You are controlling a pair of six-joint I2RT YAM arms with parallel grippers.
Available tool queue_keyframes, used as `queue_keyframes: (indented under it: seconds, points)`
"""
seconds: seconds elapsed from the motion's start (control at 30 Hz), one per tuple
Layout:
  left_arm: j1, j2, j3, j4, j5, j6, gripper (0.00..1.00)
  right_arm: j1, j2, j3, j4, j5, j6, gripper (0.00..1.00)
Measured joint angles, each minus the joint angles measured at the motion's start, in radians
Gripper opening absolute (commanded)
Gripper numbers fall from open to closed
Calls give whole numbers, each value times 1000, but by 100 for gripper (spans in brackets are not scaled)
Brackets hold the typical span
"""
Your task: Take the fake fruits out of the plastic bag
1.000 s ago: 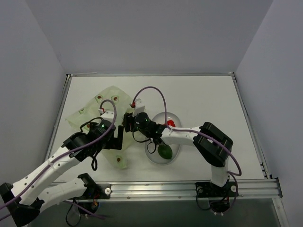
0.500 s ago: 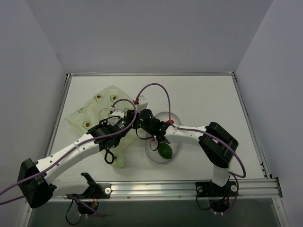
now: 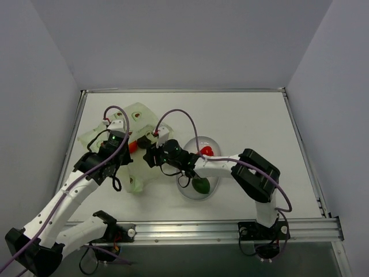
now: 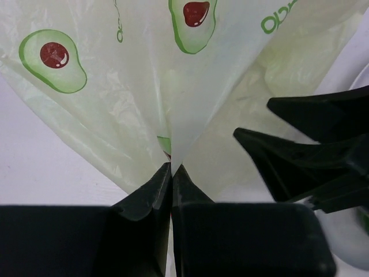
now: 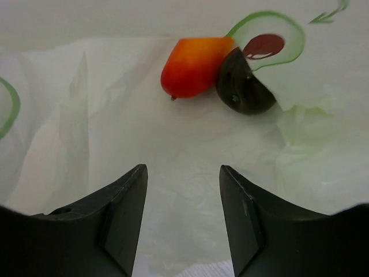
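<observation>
Left arm (image 3: 69, 193) swung left | left fingers (image 4: 147, 196) pinch plastic bag (image 4: 144, 86) | right fingers (image 5: 124, 202) parted

Printed in green on the plastic bag (image 4: 115, 104), near the upper right edge of the left wrist view: a few rounded letters (image 4: 278, 20), tilted and cut off by the frame, reading roughly "CIO"; no whole word legible. Just right of the left avocado print (image 4: 53, 60), a thin green scribble (image 4: 118, 26), too fine to read. At the top right corner of the right wrist view, a green arrow-like flourish (image 5: 328, 12) on the same bag.
</observation>
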State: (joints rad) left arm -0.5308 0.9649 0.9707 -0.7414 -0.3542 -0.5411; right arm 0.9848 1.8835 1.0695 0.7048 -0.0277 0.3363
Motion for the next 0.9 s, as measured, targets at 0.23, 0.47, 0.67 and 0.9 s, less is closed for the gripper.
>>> queue_keyframes:
  seconds: [0.23,0.47,0.67,0.9]
  points:
    - [82,-1,1,48,185,27,2,11,140,137,11,18,-40,77]
    - [108,5,-1,70,271,35,2,2,268,289,15,78,-80,91]
    - [114,-4,-8,75,304,37,2,-13,381,406,9,188,-65,91]
    - [121,-12,-66,90,335,37,2,-17,468,467,5,308,-10,91]
